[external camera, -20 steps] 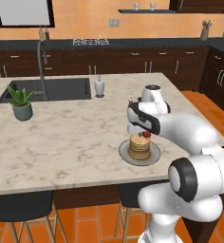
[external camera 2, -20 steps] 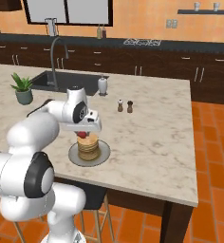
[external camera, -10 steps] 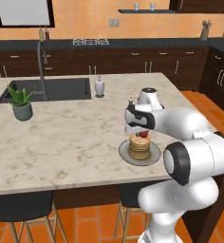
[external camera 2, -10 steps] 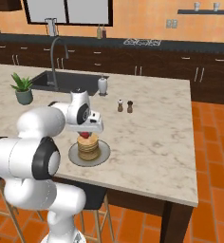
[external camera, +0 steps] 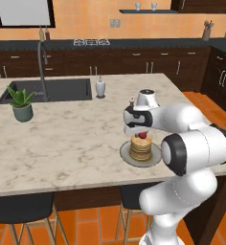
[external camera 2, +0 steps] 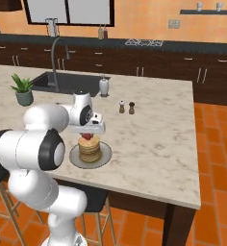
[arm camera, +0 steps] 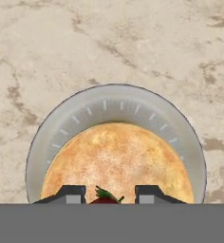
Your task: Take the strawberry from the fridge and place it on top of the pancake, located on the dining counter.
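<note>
On a round grey plate [external camera: 126, 156] [external camera 2: 104, 159] [arm camera: 118, 102] lies the stack of tan pancake [external camera: 140, 149] [external camera 2: 89, 147] [arm camera: 116, 156], near the front edge of the beige marbled dining counter [external camera: 62, 143] [external camera 2: 149, 129] [arm camera: 109, 38]. My gripper [external camera: 141, 134] [external camera 2: 87, 134] [arm camera: 107, 195] points straight down over the stack, open around the small red strawberry [external camera: 142, 135] [external camera 2: 87, 136] [arm camera: 103, 199]. The berry sits at the top of the pancake, between the two dark fingertips [arm camera: 71, 193]. Whether it touches the top pancake I cannot tell.
A potted plant [external camera: 21, 103] [external camera 2: 23, 91] stands at the counter's left, by the sink [external camera: 48, 90] and its faucet. A white soap bottle [external camera: 100, 87] [external camera 2: 104, 86] and two small shakers [external camera 2: 126, 107] stand behind the plate. Dark stools sit under the front edge.
The arm's elbow has drawn in closer to the plate. The hand, with the strawberry between its open fingers, has stayed over the pancake almost unmoved.
</note>
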Tool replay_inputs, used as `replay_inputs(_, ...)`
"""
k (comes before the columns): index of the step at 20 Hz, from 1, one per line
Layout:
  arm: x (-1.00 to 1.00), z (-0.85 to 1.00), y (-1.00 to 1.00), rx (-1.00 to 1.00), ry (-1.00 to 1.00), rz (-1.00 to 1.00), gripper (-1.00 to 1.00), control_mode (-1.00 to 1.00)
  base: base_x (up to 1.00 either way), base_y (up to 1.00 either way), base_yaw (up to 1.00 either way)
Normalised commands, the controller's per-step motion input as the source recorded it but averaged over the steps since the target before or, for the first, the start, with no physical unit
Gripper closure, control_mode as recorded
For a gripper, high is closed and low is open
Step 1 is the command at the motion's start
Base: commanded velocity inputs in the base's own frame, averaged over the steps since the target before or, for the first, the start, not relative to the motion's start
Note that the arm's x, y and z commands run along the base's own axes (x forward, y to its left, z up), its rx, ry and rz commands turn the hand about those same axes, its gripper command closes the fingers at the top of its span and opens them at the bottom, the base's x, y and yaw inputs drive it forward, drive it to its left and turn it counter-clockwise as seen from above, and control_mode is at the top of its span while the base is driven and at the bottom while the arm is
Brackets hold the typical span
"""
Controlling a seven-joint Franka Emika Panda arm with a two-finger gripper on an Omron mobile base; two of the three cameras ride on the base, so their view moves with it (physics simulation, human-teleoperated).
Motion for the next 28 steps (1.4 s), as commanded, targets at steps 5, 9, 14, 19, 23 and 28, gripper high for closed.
replay_inputs(5,0.0,-0.33,0.0,0.0,0.01,0.0,1.0,-1.0,0.0,0.0,0.0)
replay_inputs(9,-0.04,-0.19,0.01,0.0,0.0,0.0,-1.0,-1.0,0.0,0.0,0.0)
replay_inputs(14,-0.16,-0.07,0.0,0.0,0.0,0.0,-1.0,-1.0,0.0,0.0,0.0)
replay_inputs(19,-0.32,0.11,0.0,0.0,-0.05,-0.01,-1.0,-1.0,0.0,0.0,0.0)
replay_inputs(23,-0.82,0.52,0.0,0.0,-0.15,-0.06,-1.0,-1.0,0.0,0.0,0.0)
replay_inputs(28,-0.98,0.51,0.0,0.0,-0.15,-0.07,-1.0,-1.0,0.0,0.0,0.0)
